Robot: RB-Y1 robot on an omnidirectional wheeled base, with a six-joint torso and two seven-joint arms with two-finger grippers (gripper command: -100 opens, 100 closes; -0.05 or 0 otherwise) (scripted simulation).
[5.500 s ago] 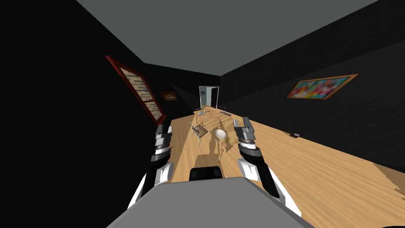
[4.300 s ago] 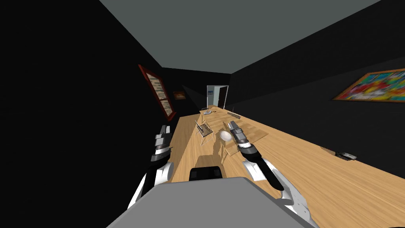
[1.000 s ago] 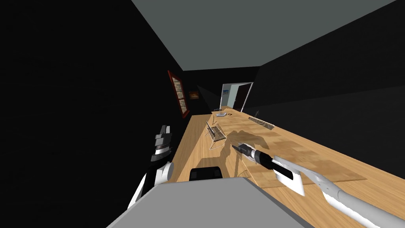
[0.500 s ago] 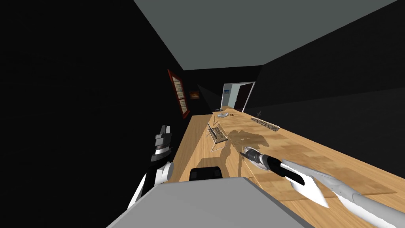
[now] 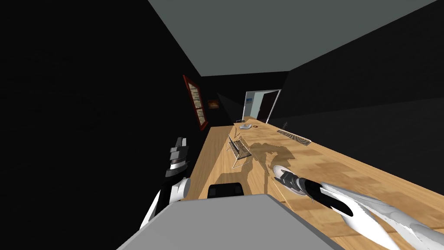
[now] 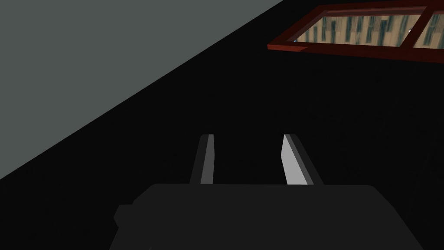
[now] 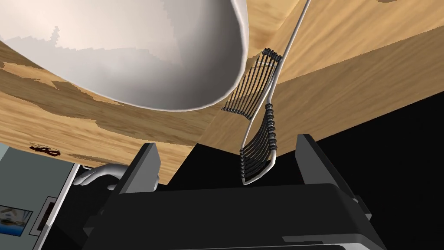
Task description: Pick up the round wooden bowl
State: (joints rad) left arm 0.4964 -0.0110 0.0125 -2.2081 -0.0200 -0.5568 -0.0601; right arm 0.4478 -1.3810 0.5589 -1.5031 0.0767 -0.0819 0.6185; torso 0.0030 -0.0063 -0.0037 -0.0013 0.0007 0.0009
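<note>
The round bowl (image 5: 278, 168), drawn plain white, sits on a low wooden table (image 5: 334, 173) to my right front. My right gripper (image 5: 282, 174) reaches in from the lower right, right at the bowl's near side. In the right wrist view the bowl (image 7: 130, 52) looms large just beyond the open right gripper (image 7: 226, 142), off toward one finger (image 7: 145, 167), with no part of it between the fingers. My left gripper (image 5: 180, 145) is raised at my left; the left wrist view shows the left gripper (image 6: 249, 156) open and holding nothing.
A wire chair (image 5: 238, 149) stands on the wooden floor just left of the table; its wire chair back (image 7: 260, 130) shows past the right fingers. A floor grille (image 5: 295, 136), small items (image 5: 246, 126) and an open doorway (image 5: 260, 104) lie farther ahead. Dark walls close in on both sides.
My right arm has swung lower and nearer, bringing its gripper from above the table down to the bowl. The left arm has not moved.
</note>
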